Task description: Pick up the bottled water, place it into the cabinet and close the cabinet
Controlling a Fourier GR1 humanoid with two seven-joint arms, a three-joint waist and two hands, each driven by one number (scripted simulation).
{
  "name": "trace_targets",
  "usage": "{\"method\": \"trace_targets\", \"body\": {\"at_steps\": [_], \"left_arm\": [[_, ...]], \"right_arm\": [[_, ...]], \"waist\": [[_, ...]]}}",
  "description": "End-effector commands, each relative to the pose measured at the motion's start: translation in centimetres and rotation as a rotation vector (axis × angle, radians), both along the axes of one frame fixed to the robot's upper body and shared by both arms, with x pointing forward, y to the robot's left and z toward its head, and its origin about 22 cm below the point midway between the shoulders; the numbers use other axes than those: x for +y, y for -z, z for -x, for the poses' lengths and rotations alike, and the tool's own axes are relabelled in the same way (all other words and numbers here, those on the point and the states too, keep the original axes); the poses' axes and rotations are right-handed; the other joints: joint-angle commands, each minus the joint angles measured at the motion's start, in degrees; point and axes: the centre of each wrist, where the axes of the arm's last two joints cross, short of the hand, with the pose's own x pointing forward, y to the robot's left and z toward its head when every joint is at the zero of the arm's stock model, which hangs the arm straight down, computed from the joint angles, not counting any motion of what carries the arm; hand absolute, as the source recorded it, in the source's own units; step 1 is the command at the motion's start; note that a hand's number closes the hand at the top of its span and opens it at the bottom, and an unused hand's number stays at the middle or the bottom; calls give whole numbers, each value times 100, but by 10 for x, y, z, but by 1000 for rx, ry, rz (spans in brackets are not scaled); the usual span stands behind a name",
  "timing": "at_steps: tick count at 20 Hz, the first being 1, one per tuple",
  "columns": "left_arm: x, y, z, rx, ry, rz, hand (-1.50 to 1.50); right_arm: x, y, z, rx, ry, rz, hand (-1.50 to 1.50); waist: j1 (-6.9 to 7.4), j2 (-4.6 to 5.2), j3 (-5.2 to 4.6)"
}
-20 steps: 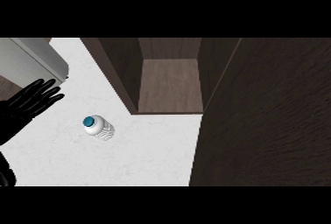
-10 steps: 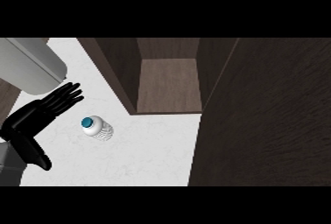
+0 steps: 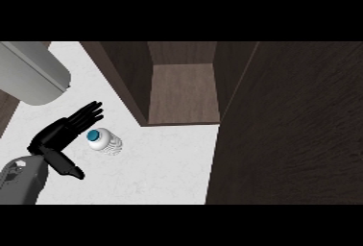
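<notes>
White speckled counter (image 3: 163, 163) below. Dark wood panel (image 3: 297, 125) filling the right side. Grey rounded appliance (image 3: 32, 72) at upper left, partly cut off by the edge.

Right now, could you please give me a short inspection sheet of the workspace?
Surface: white counter, bare around the bottle.
Job's things: bottled water upright on the counter, blue cap up; cabinet open, its compartment showing nothing inside; its dark door stands open at the right.
Clutter: nothing seen.
Hands: left hand open, fingers straight, just left of the bottle; right hand not in view.
Cables: nothing seen.
Surroundings: grey rounded object at the upper left.
</notes>
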Motion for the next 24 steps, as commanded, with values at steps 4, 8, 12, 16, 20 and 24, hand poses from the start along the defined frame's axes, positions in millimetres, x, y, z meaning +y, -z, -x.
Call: {"method": "trace_targets", "body": {"at_steps": [4, 8, 12, 16, 20, 24], "left_arm": [[-6, 27, -4, -24, 39, 47, -150], [-18, 43, -2, -17, 12, 76, -150], [-25, 54, -1, -12, 9, 84, -150], [-10, 51, 1, -44, -6, 110, -150], [-36, 72, 8, -61, -57, 128, -150], [-41, 69, 0, -58, -68, 169, -150]], "right_arm": [[1, -20, 11, -57, 44, 17, -150], [-6, -17, 18, -69, 25, 30, -150], [7, -5, -1, -56, 42, 16, -150], [-6, -16, 13, -63, 44, 31, -150], [-8, -10, 13, -45, 52, 23, -150], [-6, -12, 13, -56, 32, 52, -150]], "waist": [[11, 6, -5], [-101, 15, -8], [-42, 28, -8], [-82, 23, -12], [-85, 24, -6], [-87, 23, -9]]}}
